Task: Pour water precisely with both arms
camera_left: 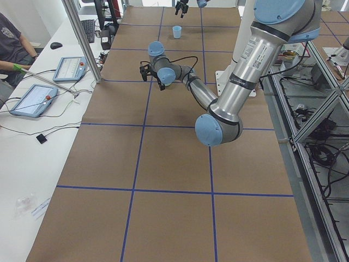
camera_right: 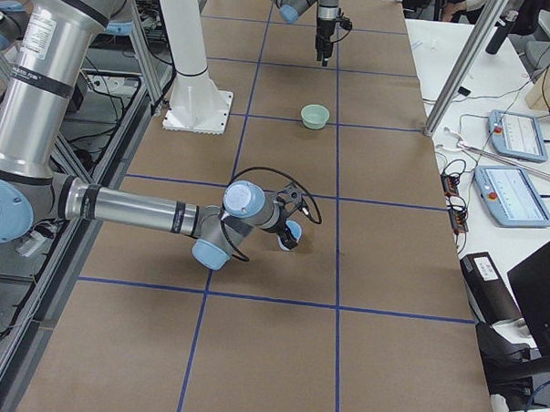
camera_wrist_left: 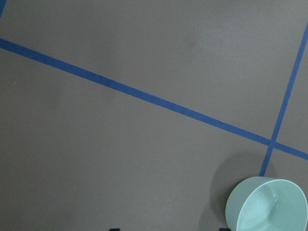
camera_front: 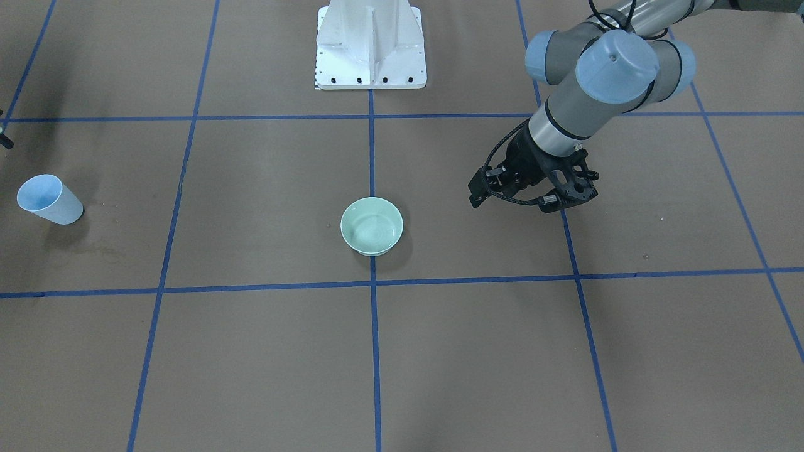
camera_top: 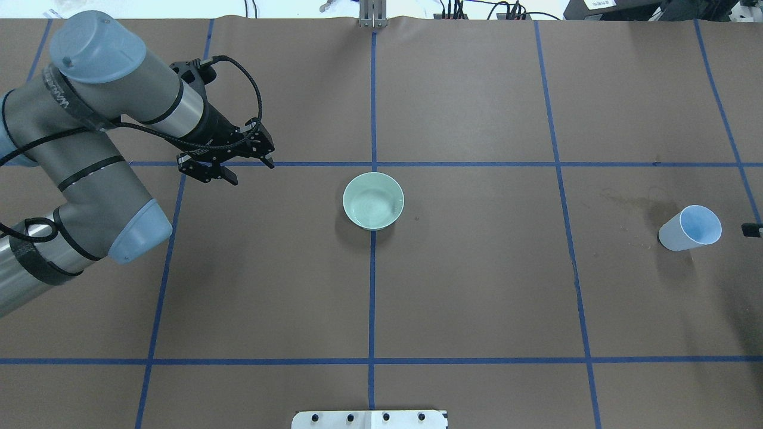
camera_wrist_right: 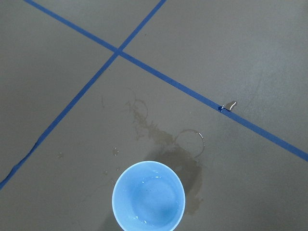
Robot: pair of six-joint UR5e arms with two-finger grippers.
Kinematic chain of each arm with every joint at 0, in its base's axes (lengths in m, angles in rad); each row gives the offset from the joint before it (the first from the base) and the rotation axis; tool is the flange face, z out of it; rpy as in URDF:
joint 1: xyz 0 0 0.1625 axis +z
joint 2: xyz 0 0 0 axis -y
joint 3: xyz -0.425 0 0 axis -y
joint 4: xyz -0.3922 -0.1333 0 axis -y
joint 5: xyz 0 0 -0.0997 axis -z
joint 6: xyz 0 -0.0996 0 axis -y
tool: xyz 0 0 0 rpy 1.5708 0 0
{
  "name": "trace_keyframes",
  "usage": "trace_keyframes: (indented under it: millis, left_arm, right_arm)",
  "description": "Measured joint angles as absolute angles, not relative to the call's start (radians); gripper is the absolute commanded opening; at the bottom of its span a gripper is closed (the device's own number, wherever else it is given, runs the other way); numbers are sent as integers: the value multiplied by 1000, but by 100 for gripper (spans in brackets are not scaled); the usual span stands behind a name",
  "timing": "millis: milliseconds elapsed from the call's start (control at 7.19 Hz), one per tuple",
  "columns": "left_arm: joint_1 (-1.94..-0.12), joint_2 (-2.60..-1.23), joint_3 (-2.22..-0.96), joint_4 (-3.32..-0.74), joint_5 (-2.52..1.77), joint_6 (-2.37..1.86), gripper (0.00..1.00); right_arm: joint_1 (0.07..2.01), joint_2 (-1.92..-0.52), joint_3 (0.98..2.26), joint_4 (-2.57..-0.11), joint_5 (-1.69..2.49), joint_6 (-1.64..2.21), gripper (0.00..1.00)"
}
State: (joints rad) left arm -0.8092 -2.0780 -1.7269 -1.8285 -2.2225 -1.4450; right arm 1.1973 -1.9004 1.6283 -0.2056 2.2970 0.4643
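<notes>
A pale blue cup point(camera_top: 690, 227) stands upright at the table's right end. The right wrist view looks straight down into the cup point(camera_wrist_right: 148, 195), where the water point(camera_wrist_right: 151, 192) shows as faint glints at the bottom. A mint-green bowl point(camera_top: 373, 201) sits at the table's centre. My left gripper point(camera_top: 241, 170) hovers to the bowl's left, open and empty. The bowl point(camera_wrist_left: 267, 204) sits low right in the left wrist view. Only a black tip of my right gripper point(camera_top: 752, 229) shows beside the cup, apart from it. It is open.
Damp stains and ring marks point(camera_wrist_right: 163, 137) spread on the brown paper beside the cup. The white pedestal point(camera_front: 370, 47) stands at the robot's edge. Side benches hold tablets point(camera_left: 32, 100), and a person point(camera_left: 11, 43) sits there.
</notes>
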Motion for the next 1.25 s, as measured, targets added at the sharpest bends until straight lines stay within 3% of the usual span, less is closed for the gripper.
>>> trace_keyframes:
  millis: [417, 1252]
  left_arm:
    - [-808, -2078, -1725, -1828, -2220, -1445, 77]
    - [-810, -2077, -1729, -1830, -2220, -1445, 77]
  right_arm:
    - [1085, -1899, 1502, -3, 2175, 522, 99]
    - [910, -1873, 1479, 31, 1985, 517, 98]
